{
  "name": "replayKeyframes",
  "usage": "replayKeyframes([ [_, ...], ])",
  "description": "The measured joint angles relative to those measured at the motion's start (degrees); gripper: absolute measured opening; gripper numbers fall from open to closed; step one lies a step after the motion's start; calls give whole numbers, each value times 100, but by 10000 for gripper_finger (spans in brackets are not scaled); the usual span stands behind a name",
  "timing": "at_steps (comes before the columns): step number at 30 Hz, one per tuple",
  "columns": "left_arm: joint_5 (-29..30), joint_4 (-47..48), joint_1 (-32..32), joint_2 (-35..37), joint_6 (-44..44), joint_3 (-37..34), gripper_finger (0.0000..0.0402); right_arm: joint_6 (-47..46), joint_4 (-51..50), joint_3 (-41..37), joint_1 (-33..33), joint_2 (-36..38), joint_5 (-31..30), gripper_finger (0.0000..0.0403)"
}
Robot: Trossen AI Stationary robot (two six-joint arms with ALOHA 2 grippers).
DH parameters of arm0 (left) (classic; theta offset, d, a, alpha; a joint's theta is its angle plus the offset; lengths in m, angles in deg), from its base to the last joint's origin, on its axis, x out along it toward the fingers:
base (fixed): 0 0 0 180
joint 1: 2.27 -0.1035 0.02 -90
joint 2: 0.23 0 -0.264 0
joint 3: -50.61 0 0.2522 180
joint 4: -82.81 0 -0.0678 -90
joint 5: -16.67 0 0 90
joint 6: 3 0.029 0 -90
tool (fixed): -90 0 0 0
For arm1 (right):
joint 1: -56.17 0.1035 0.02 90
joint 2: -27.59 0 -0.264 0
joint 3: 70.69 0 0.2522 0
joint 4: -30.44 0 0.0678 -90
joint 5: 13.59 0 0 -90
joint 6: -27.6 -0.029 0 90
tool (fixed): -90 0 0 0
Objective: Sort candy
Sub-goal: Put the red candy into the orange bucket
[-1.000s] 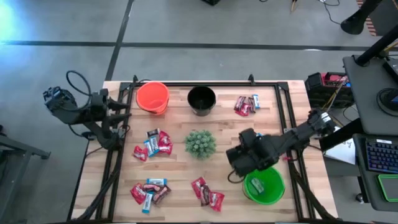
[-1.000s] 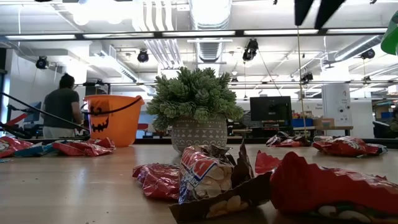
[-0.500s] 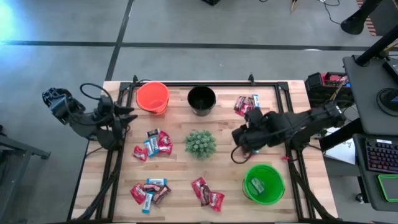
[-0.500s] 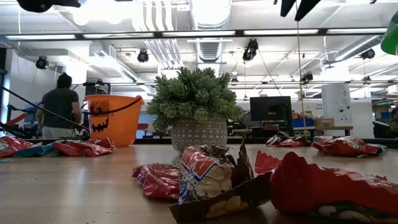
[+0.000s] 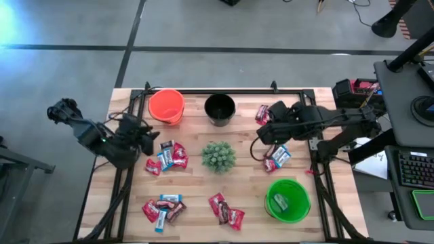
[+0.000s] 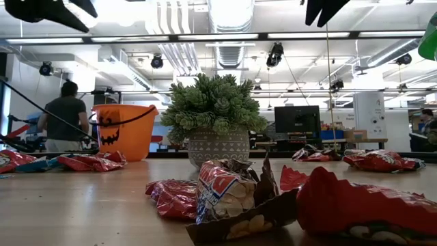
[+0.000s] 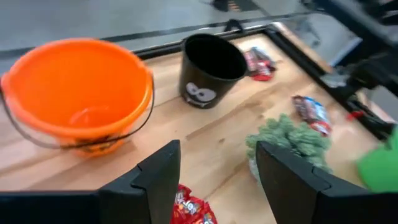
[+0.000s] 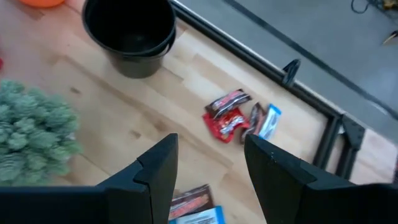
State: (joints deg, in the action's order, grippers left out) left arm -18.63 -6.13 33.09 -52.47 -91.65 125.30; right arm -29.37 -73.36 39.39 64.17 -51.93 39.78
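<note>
Both grippers hang open and empty above the table, the left gripper (image 5: 150, 137) at nine o'clock of the plant (image 5: 218, 156), the right gripper (image 5: 263, 131) at two o'clock, near candy (image 5: 277, 157).

Grey concrete floor (image 5: 271, 41); ceiling ducts (image 6: 229, 27), strip lights; person (image 6: 65, 123) standing.

A round orange plastic bucket (image 5: 167, 106) stood at the wooden counter's (image 5: 196, 183) eleven o'clock, with a round black plastic bucket (image 5: 220, 109) just beside it at twelve. A spiky green plant ball (image 5: 218, 156) sat at the centre. A round green plastic bucket (image 5: 287, 200) stood at five o'clock.
</note>
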Motion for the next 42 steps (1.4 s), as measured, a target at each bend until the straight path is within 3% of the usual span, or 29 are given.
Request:
replayKeyframes([
  [7,-1020,67,-402,-806,-782,0,192,548,0,0,-383,122,1,178],
  [15,-1750,118,-1140,-1206,-780,0,192,835,15,0,-641,56,5,178],
  [21,-2447,31,-1979,-1103,48,0,192,830,20,0,-694,35,5,178],
  [27,-3099,-644,-3050,-889,1508,0,192,803,34,0,-692,28,16,178],
  [31,-4018,-1347,-3941,-894,2705,0,192,793,44,0,-692,28,58,178],
  [34,-4510,-1436,-4462,-1034,3098,0,192,792,50,0,-692,28,75,178],
  [42,-4647,-1436,-4526,-1552,3077,-18,192,791,52,0,-692,28,119,178],
])
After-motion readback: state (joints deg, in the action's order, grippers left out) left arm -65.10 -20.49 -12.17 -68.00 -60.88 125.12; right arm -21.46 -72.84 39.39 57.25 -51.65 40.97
